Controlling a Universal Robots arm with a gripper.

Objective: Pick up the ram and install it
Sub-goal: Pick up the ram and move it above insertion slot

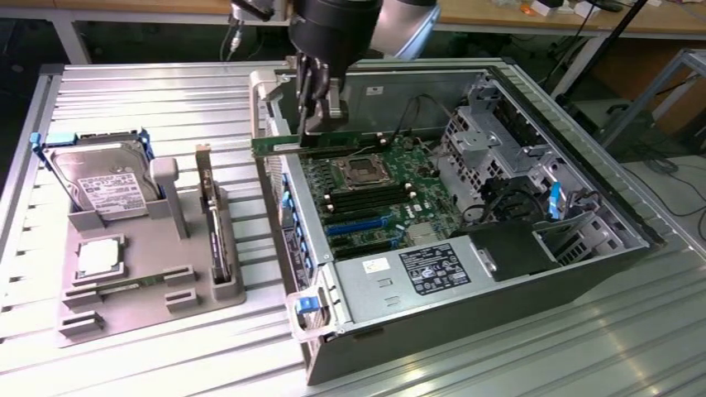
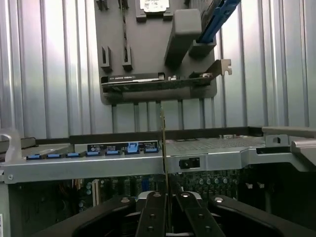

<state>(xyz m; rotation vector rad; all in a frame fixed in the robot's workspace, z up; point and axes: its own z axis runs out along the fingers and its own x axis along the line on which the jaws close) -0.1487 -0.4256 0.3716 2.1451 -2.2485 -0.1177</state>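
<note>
My gripper (image 1: 319, 122) hangs over the open computer case (image 1: 574, 256), near its left rim, and is shut on the ram (image 1: 273, 145). The ram is a thin green stick held level, and its ends stick out on both sides of the fingers. It hovers above the motherboard (image 1: 381, 194), just beyond the square processor socket (image 1: 362, 169), clear of the board. In the wrist view the ram (image 2: 163, 143) shows edge-on as a thin line rising from between the two black fingers (image 2: 150, 217) of the gripper (image 2: 169, 217), in front of the case's rim (image 2: 98, 160).
A grey holder tray (image 1: 144, 281) lies at the exterior view's left with a silver hard drive (image 1: 102, 186), an upright expansion card (image 1: 215, 240) and a small square chip (image 1: 99, 256). Drive cages and cables (image 1: 497, 165) fill the case's right side. The table is ribbed metal (image 1: 165, 91).
</note>
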